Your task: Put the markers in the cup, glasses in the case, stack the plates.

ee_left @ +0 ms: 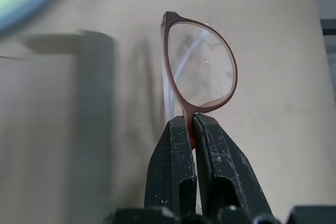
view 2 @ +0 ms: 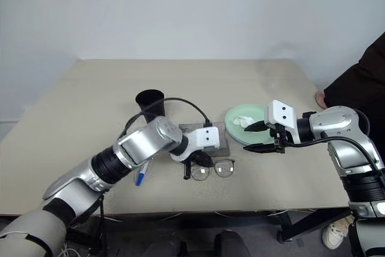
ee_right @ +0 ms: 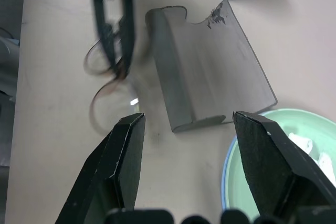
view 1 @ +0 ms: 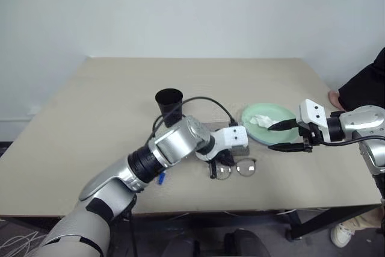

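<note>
Pinching the glasses (ee_left: 202,66) by the frame betw. both black fingers (ee_left: 173,166) of the left gripper (view 2: 195,162), jaws clamped tight on the rim; lens standing upright above the tips in the wrist view. Hovering w/ fingers spread, nothing betw. them: right gripper (view 1: 283,135), at approx 3 o'clock of the case (ee_right: 210,72). Case lying flat, grey, just beside the glasses, partly covered by the left wrist in head views.

Hard to make out: blue-capped marker (view 2: 141,178), mostly tucked under the left arm. Plates (view 1: 274,126): mint one stacked on blue, only a blue rim peeking; tissue (view 1: 260,120) on top. Cup (view 1: 169,105) at 11 o'clock of case.

Sitting on a beige table (view 1: 90,118), white wall behind; person's dark sleeve (view 2: 355,85) cut off at 3 o'clock.

Counting: 1 cup, 1 case, 1 glasses, 2 plates, 1 marker.
</note>
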Robot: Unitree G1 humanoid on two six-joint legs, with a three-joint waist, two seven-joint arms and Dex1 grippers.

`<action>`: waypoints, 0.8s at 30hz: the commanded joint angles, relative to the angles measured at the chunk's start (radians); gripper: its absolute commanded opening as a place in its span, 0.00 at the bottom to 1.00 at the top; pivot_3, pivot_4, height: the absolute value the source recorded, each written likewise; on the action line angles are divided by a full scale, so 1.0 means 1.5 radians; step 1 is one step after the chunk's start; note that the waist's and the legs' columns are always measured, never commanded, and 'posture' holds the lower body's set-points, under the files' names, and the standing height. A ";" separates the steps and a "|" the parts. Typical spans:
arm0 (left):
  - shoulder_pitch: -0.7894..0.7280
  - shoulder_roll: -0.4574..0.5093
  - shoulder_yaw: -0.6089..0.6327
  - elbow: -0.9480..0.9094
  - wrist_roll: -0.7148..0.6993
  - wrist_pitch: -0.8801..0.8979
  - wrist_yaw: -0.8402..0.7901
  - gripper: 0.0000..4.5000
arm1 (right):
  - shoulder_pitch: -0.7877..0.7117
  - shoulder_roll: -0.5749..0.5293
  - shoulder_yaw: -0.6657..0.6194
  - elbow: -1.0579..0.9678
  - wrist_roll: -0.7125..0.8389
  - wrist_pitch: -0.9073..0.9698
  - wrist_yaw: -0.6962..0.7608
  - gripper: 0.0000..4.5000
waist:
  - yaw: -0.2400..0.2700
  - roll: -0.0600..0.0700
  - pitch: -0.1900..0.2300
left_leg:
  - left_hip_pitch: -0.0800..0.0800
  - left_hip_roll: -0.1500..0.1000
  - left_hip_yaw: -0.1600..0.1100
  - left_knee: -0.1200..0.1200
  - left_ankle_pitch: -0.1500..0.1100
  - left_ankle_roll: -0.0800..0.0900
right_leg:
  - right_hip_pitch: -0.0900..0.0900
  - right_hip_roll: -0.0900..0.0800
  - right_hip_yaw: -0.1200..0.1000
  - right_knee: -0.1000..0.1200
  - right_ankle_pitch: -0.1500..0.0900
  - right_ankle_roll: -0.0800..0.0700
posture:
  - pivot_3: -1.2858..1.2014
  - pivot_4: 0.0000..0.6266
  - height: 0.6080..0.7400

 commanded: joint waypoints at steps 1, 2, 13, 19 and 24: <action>-0.035 0.015 0.053 -0.016 -0.003 -0.029 -0.024 0.01 | -0.024 -0.004 -0.013 0.014 0.003 -0.018 0.001 0.64 | 0.000 0.000 0.000 | 0.000 0.000 0.000 0.000 0.000 0.000 | 0.000 0.000 0.000 0.000 0.000 0.000 | 0.52 0.00 0.76; -0.041 0.019 0.064 -0.017 -0.007 -0.030 -0.030 0.01 | -0.026 -0.004 -0.012 0.018 0.001 -0.021 0.001 0.64 | 0.000 0.000 0.000 | 0.000 0.000 0.000 0.000 0.000 0.000 | 0.000 0.000 0.000 0.000 0.000 0.000 | 0.52 0.00 0.76; -0.029 -0.017 0.087 0.130 0.083 -0.225 0.026 0.01 | -0.039 0.006 -0.007 0.042 -0.002 -0.033 -0.006 0.64 | 0.002 0.000 0.000 | 0.000 0.000 0.000 0.000 0.000 0.000 | 0.000 0.000 0.000 0.000 0.000 0.000 | 0.52 0.00 0.76; -0.001 -0.066 0.079 0.222 0.137 -0.322 0.043 0.01 | -0.044 0.010 -0.007 0.043 -0.002 -0.032 -0.008 0.64 | 0.005 0.000 0.000 | -0.001 0.000 0.000 0.000 0.000 0.000 | -0.001 0.000 0.001 0.000 0.001 0.001 | 0.52 0.00 0.76; 0.012 -0.074 0.069 0.270 0.184 -0.381 0.040 0.01 | -0.048 0.014 -0.007 0.041 -0.002 -0.029 -0.011 0.64 | 0.005 0.000 0.000 | -0.001 0.000 0.000 0.000 0.000 0.000 | -0.001 0.000 0.000 0.000 0.001 0.001 | 0.52 0.00 0.76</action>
